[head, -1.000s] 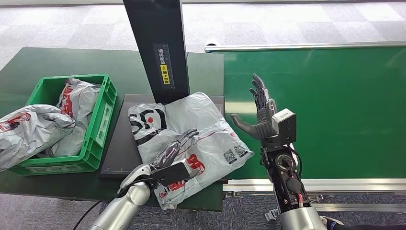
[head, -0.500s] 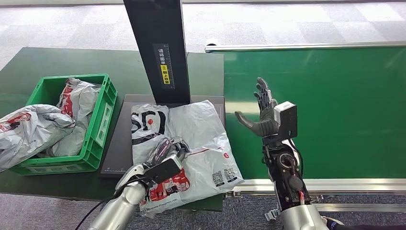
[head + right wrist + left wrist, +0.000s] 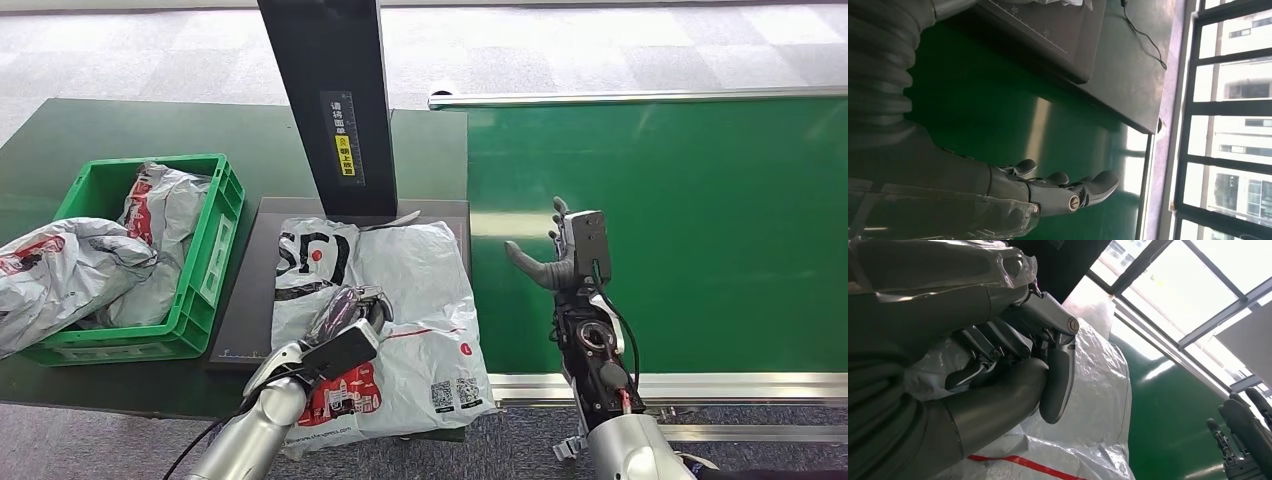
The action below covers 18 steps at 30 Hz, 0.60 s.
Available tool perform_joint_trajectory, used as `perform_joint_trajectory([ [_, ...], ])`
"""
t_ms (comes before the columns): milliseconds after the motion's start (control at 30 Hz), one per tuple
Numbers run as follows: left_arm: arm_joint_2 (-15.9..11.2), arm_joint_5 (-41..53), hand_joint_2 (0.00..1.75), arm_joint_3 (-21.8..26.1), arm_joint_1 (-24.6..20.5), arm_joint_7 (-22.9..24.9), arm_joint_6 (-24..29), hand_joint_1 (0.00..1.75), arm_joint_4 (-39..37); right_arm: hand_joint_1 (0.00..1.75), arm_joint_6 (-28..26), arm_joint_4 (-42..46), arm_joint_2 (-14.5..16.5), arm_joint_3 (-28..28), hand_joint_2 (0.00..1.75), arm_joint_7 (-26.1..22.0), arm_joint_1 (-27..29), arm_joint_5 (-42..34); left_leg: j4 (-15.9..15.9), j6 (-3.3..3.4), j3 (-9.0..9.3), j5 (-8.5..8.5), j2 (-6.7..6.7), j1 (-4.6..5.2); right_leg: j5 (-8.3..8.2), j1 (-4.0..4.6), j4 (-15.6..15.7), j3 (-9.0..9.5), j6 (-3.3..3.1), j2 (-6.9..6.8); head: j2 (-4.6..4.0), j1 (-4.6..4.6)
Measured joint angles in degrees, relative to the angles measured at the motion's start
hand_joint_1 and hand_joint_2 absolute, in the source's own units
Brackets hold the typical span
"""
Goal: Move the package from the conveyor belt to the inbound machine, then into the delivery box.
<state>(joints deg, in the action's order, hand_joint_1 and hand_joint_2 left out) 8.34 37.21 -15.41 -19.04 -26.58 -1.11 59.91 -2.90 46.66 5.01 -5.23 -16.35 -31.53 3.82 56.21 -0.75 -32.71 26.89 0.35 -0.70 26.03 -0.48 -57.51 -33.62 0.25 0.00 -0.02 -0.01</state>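
Dark green table (image 3: 110, 125), green conveyor belt (image 3: 700, 200) at 3 o'clock bare. One white plastic courier package (image 3: 410, 300) on black inbound machine plate (image 3: 250, 300), overhanging the near edge. Left hand (image 3: 345, 315) fingers curled, gripping it. Right hand (image 3: 555, 250) fingers spread, empty. Green crate (image 3: 205, 255) at 9 o'clock, two grey bags (image 3: 60, 270).
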Motion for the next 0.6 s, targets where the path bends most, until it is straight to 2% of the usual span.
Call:
perform_joint_trajectory([
  [300,0.4,-1.8,1.75,0.4,0.1,-0.8,1.9,1.75,0.2,0.00,-3.1,-2.5,-0.3,-1.7,1.75,1.3,-0.6,5.0,0.0,0.00,0.00,0.00,0.00,0.00,0.00,0.00,0.0,0.00,0.00,0.00,0.00,-0.01],
  [433,1.2,-6.5,1.75,1.9,1.0,-5.0,5.4,1.75,3.0,0.00,-2.8,-2.6,-0.4,-1.7,1.75,1.0,-0.5,5.5,0.0,0.00,0.00,0.00,0.01,0.00,0.00,0.00,0.0,-0.01,0.00,0.00,0.00,-0.01],
  [600,2.3,-15.6,1.75,4.5,3.9,-11.9,8.9,1.75,11.4,0.00,-2.1,-2.7,-0.6,-1.7,1.75,0.0,-0.4,5.9,0.0,0.00,0.00,0.00,0.01,0.00,0.00,0.00,0.0,-0.01,0.00,0.00,0.00,-0.01],
])
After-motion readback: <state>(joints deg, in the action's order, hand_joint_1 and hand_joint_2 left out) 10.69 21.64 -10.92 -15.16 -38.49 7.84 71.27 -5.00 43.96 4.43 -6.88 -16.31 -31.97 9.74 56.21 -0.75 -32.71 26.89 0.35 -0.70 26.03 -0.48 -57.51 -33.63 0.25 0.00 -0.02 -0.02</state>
